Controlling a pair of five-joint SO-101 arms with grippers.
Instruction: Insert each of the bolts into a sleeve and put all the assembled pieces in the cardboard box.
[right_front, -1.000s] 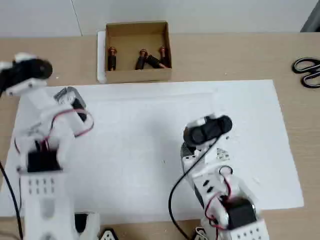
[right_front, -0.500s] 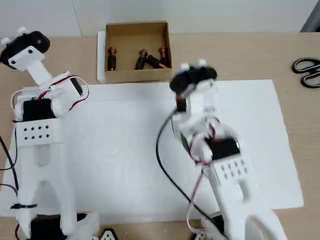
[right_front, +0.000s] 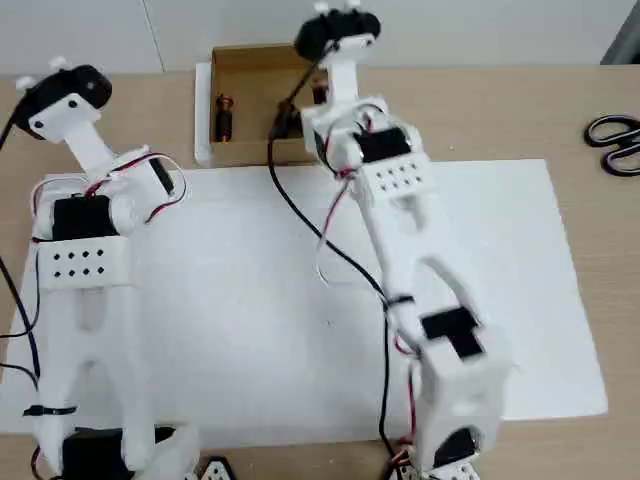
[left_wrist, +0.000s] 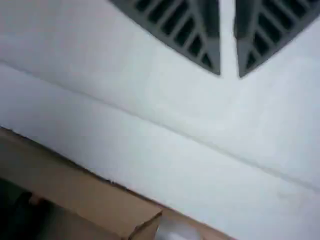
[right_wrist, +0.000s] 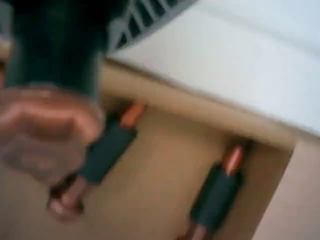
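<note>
- So, the high view: my right arm (right_front: 385, 180) is stretched far out over the cardboard box (right_front: 255, 85), with its wrist above the box's right part. My left arm (right_front: 85, 250) stands off to the box's left, so the right one is plainly the nearer.
- One assembled piece (right_front: 223, 115) lies on the box floor by the left wall, its long axis running far to near. A second piece (right_front: 284, 122) peeps out beside my arm, which hides the rest of the floor.
- The white sheet (right_front: 250, 260) spreads in front of the box, and the scissors (right_front: 612, 140) lie well apart at the table's right side, so they are no hindrance.
- Left wrist view: my left gripper (left_wrist: 229, 70) hangs over the sheet, its fingers drawn together to a thin slit with nothing between them. A corner of the box is near.
- Right wrist view: my right gripper (right_wrist: 85, 45) pinches the held piece (right_wrist: 47, 65), a black sleeve with a copper bolt head. It sits so close to the lens that I judge the grip rather than see it cleanly.
- The held piece hangs inside the line of the box walls, above the floor.
- Beneath it the first lying piece (right_wrist: 107, 147) and the second lying piece (right_wrist: 216, 192) rest roughly parallel, with bare floor between them.
- I reckon the drop is straight down — the first lying piece sits just beside the bolt head and could get struck.
</note>
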